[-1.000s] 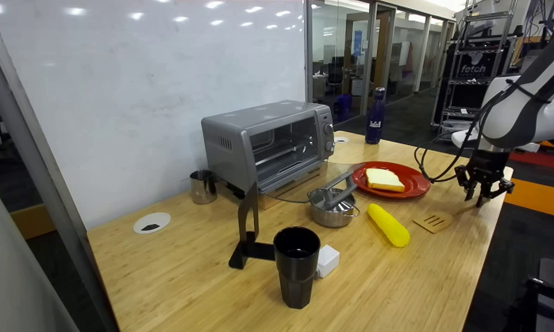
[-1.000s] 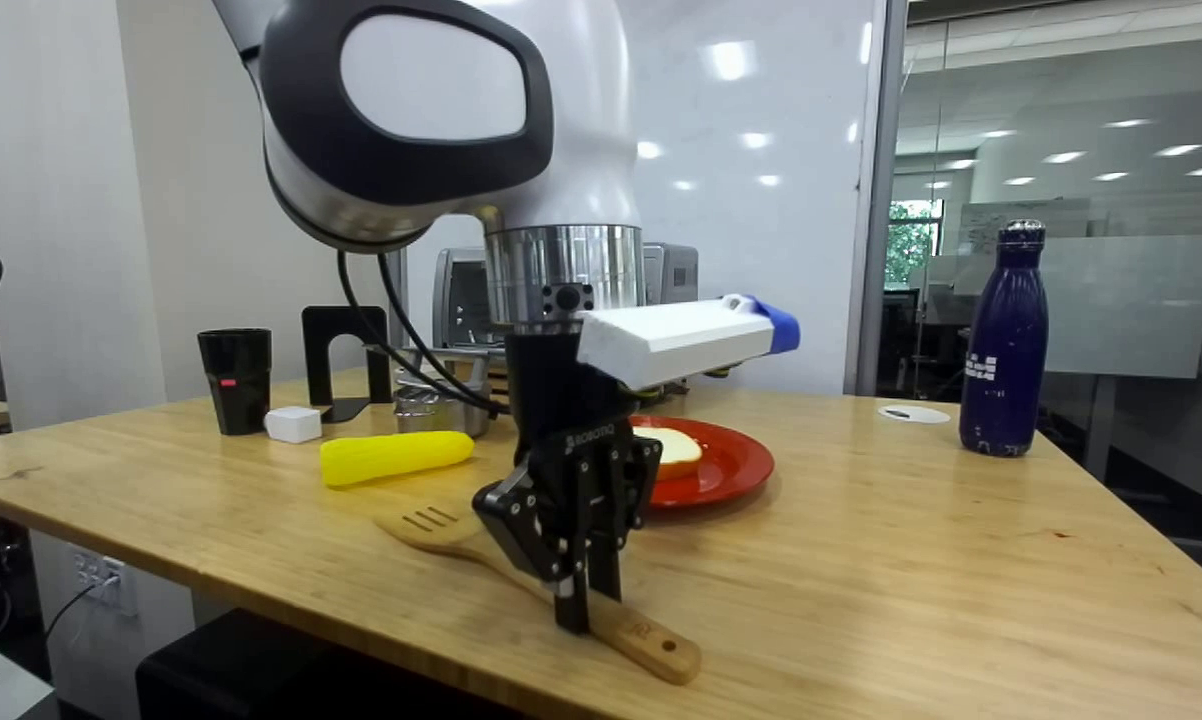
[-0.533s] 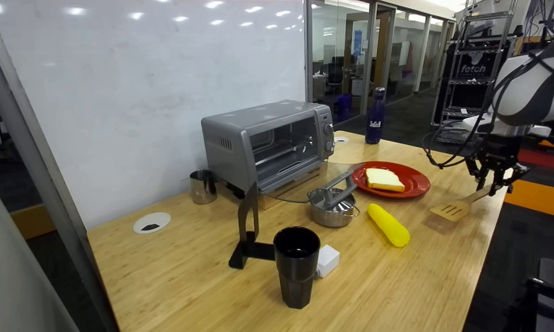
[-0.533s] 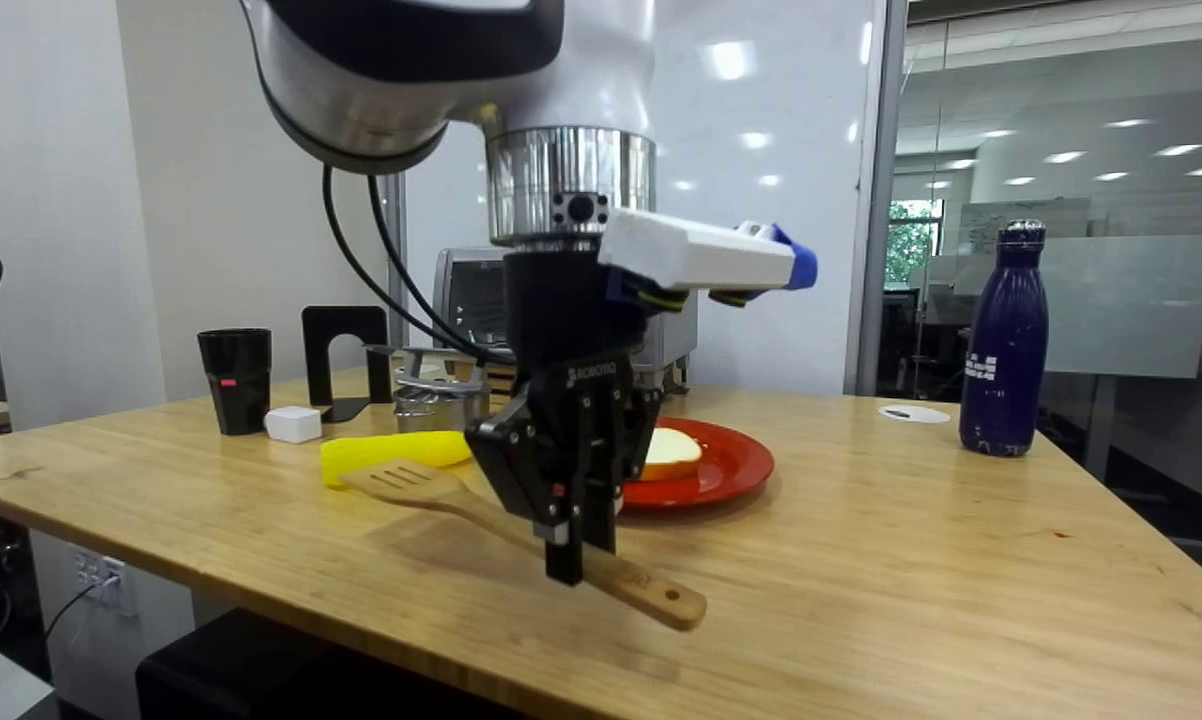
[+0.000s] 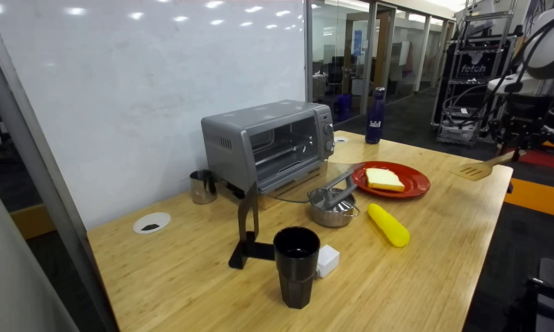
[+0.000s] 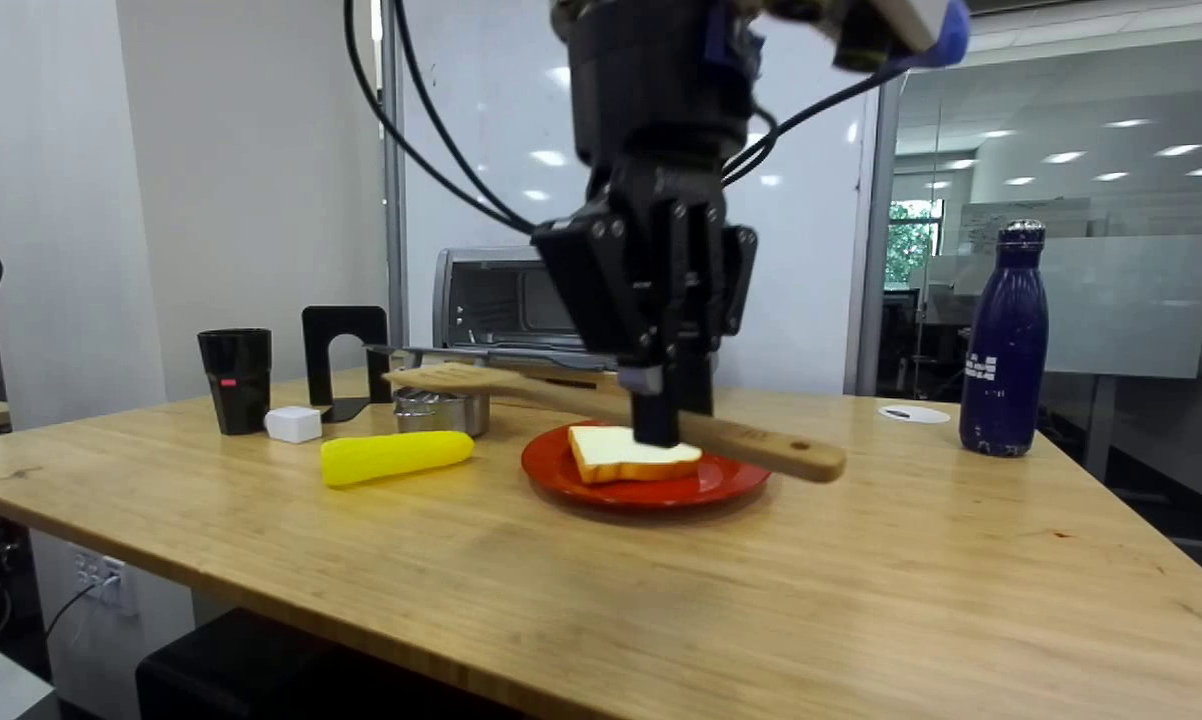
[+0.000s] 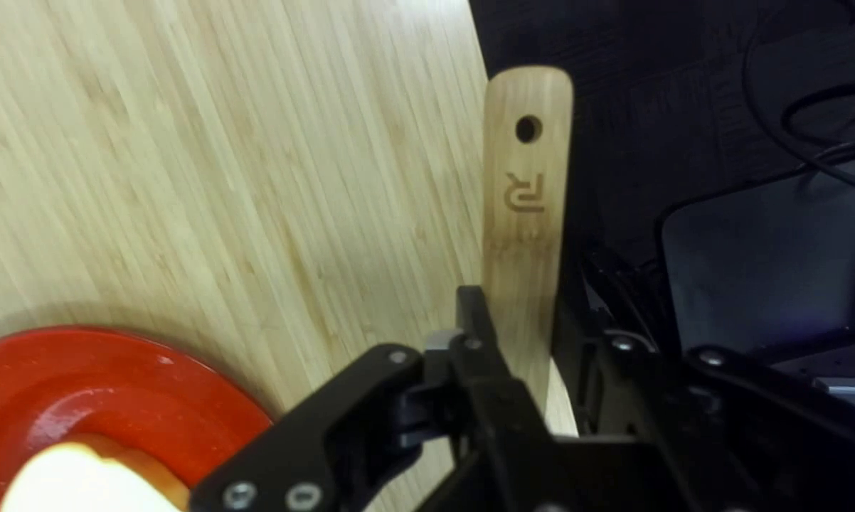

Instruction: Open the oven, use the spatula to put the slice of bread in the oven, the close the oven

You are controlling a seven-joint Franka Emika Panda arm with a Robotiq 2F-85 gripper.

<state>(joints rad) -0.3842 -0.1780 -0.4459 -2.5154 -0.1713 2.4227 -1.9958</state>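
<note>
The grey oven (image 5: 277, 113) stands at the back with its glass door folded down; the door's handle (image 5: 340, 196) lies over a steel pot. The pale slice of bread (image 5: 384, 179) lies on the red plate (image 5: 419, 189). My gripper (image 6: 677, 420) is shut on the handle of the wooden spatula (image 6: 571, 397) and holds it above the table, in front of the plate. The handle's end (image 7: 526, 171) sticks out past the fingers in the wrist view. In an exterior view the slotted head (image 5: 474, 171) points toward the table's middle. The bread (image 7: 79, 483) shows partly in the wrist view.
A steel pot (image 5: 331, 216) stands under the oven door. A yellow banana-shaped object (image 5: 389, 226), black cup (image 5: 297, 272), white block (image 5: 328, 261) and black stand (image 5: 249, 230) are on the table. A blue bottle (image 5: 375, 117) stands by the back edge.
The spatula was flat on the table with the gripper around its handle. It has been lifted, and the gripper has carried it up and away from the yellow object.
</note>
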